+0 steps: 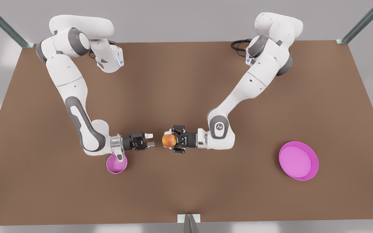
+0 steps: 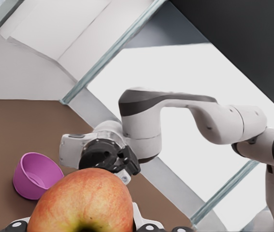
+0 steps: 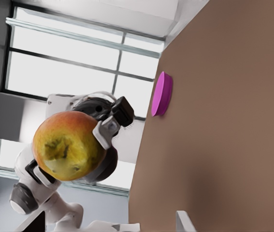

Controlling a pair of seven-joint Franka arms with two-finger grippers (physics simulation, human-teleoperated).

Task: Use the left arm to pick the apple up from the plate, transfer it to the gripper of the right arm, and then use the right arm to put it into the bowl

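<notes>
I hold the apple [image 1: 169,140] clamped in the left gripper [image 1: 173,140]; right gripper [image 1: 150,139], at its 9 o'clock, gapes wide. Handover pending: close that gap.

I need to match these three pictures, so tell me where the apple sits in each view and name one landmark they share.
Front view: the apple is mid-table, held in the left gripper, facing the open right gripper.
Left wrist view: the apple is close up, in front of the right gripper.
Right wrist view: the apple is in the left gripper.
Shared landmark: the brown table.
</notes>
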